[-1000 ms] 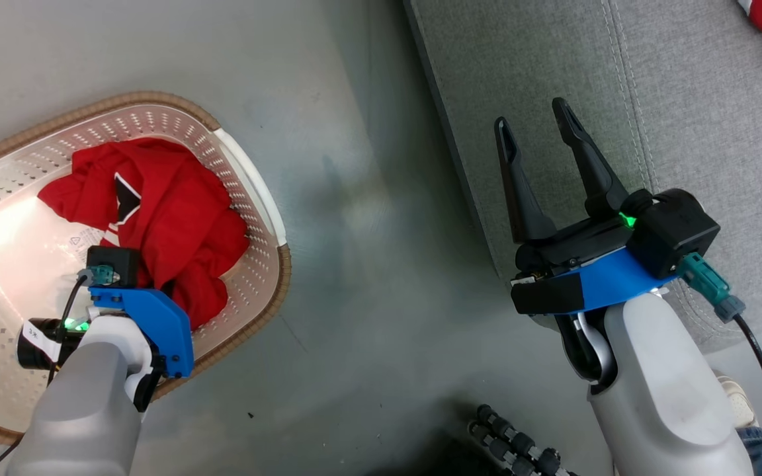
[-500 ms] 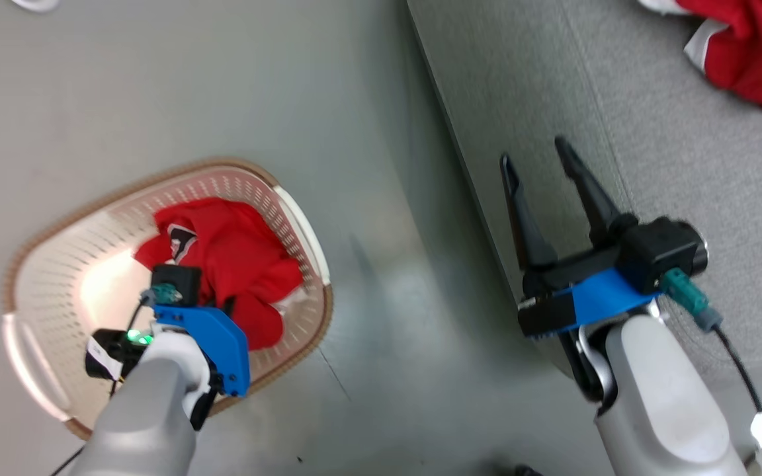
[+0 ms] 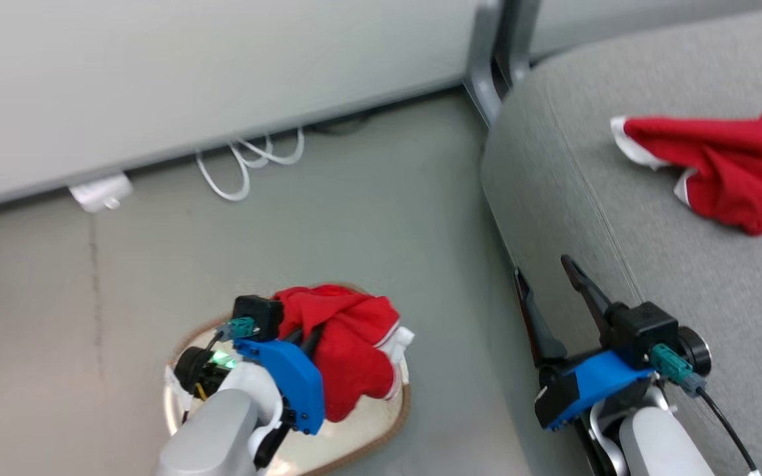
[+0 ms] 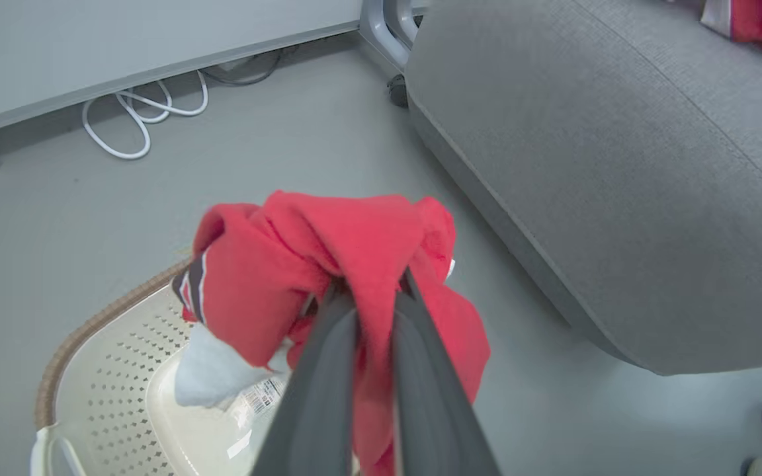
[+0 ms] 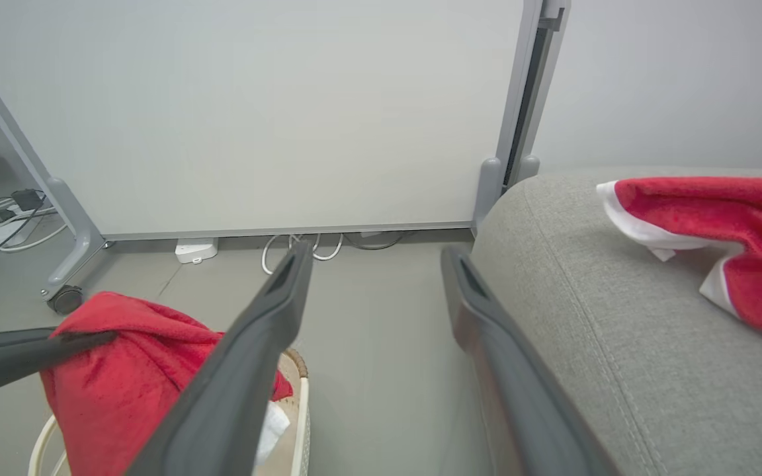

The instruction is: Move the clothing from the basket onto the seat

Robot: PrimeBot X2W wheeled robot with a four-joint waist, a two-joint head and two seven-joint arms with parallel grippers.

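We see a bright red garment (image 4: pixel 328 244), soft and fleecy, bunched into a loose bundle. A narrow band of white and dark stripes runs along one fold, and a white panel droops from its underside. The left pincer (image 4: pixel 371 296) is clenched on it: the two dark fingers (image 4: pixel 321 390) have closed near the bundle's middle, with red cloth squeezed between them and spilling over their tips. The bundle hangs above the basket (image 4: pixel 103 377), over the end of the basket that faces the seat (image 3: pixel 619 264). We cannot tell whether its lowest fold touches the basket's cream perforated wall.

A second garment (image 3: pixel 718 172), red with white trim, lies crumpled on top of the seat, well apart from the basket. The right pincer (image 3: pixel 542 268) is released, its fingers spread with nothing between them. It hovers to the basket's right, over the seat edge that faces the basket.

The basket stands on the grey floor (image 3: pixel 387 218). Beyond the basket, white cables (image 3: pixel 249 165) loop on the floor at the foot of a pale wall panel (image 3: pixel 222 66).
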